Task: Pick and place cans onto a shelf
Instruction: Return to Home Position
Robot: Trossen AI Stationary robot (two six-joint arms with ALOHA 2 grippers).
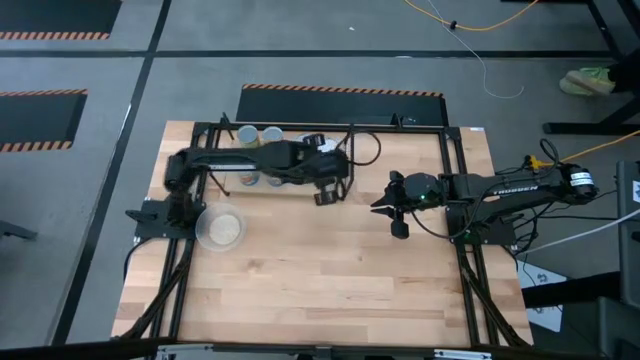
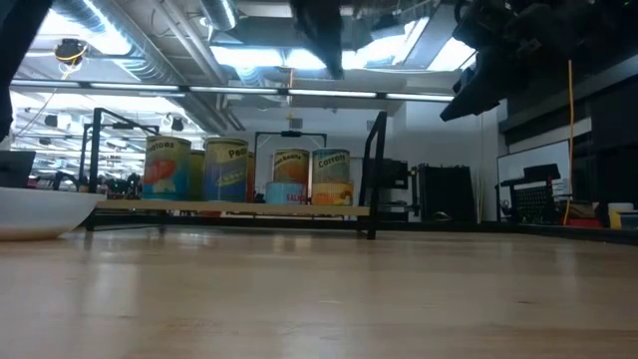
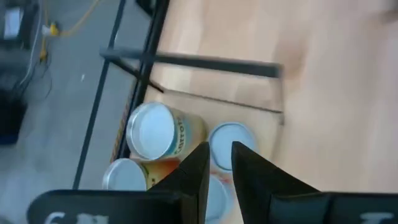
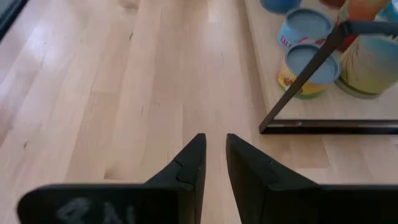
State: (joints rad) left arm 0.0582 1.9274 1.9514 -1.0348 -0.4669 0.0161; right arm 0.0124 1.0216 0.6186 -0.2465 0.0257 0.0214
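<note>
Several cans point(image 2: 227, 170) with orange, blue and green labels stand upright on their bases on the shelf point(image 2: 249, 207), a wooden board in a black frame at the table's far left. From above they show as round tops point(image 1: 272, 133). My left gripper point(image 1: 325, 193) hangs above the shelf's right end, slanting down over the silver can tops point(image 3: 152, 130). Its fingers point(image 3: 219, 148) stand a little apart with nothing between them. My right gripper point(image 1: 390, 213) waits right of the shelf above bare table. It is narrowly open point(image 4: 215, 140) and empty.
A shallow pale dish point(image 1: 220, 228) sits on the table near the shelf's left end, toward the near side. The shelf's black posts point(image 2: 377, 170) stand upright at its corners. The black table frame point(image 1: 455, 180) runs along both sides. Bare wood point(image 1: 320, 280) fills the near half.
</note>
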